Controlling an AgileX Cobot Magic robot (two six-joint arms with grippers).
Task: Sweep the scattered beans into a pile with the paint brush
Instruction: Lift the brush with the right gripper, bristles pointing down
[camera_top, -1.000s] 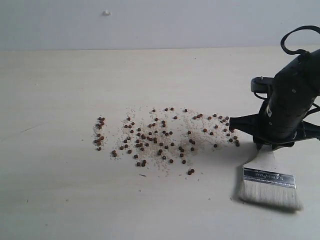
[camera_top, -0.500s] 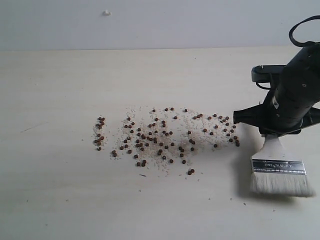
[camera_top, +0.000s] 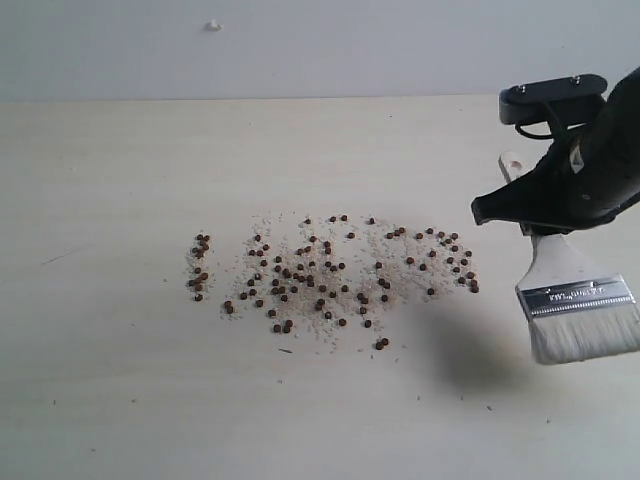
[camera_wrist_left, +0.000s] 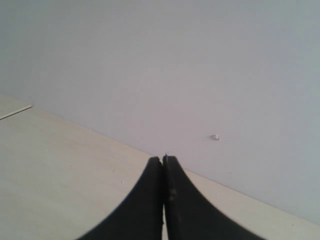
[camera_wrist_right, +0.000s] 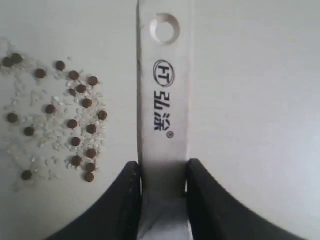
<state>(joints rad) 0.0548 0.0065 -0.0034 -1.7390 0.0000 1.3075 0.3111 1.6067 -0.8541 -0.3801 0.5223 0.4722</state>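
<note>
Reddish-brown beans (camera_top: 320, 275) mixed with whitish grains lie scattered across the middle of the table, with a small separate cluster (camera_top: 199, 267) at their left end. My right gripper (camera_top: 545, 225) is shut on the pale wooden handle of the paint brush (camera_top: 578, 305), which hangs lifted above the table to the right of the beans, bristles down. In the right wrist view the handle (camera_wrist_right: 164, 100) with its end hole runs out between the fingers, my right gripper (camera_wrist_right: 164, 170) clamping it, beans (camera_wrist_right: 75, 120) beside it. My left gripper (camera_wrist_left: 163, 160) is shut, holding nothing, and does not show in the exterior view.
The pale wooden table (camera_top: 120, 400) ends at a grey wall (camera_top: 300, 45) at the back. The brush casts a shadow (camera_top: 470, 355) on the table below it.
My right gripper has risen and moved right with the brush; the bristles have come off the table. The beans have not moved.
</note>
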